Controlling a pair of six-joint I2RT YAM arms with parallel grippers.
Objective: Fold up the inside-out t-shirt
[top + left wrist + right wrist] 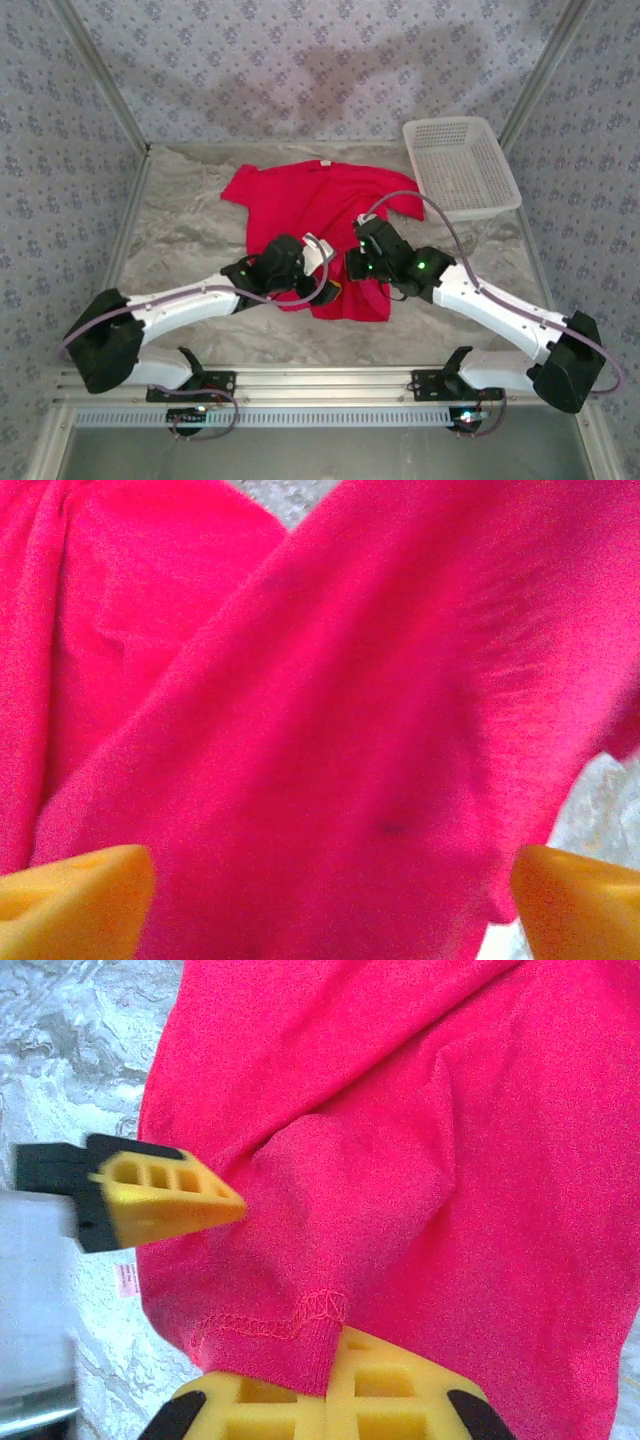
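We are starting at the right gripper [330, 1385]: its yellow fingers are pressing together on the stitched hem of the shirt [318, 205], and a tuck of red cloth is running down between them. Just beside it, the left gripper [325, 908] is hanging with its fingers [75, 900] spread wide; red cloth is lying under the gap and nothing is caught in it (one of those fingers is also poking into the right wrist view, close to the pinched hem, though we cannot tell whether it is touching the cloth).

Moving outward, the shirt is lying rumpled in the middle of the table [180, 235], its collar toward the far side and its bottom edge toward the arms, where both grippers are working. A white basket [462, 168] is sitting at the far right, just beside one sleeve.

We are judging this as an early step: the bottom edge is being readied for a first fold, with only one side gripped. The next move is calling for the left gripper to close on the raised cloth beside the right one's pinch and take it over, so that the right one can be letting go.
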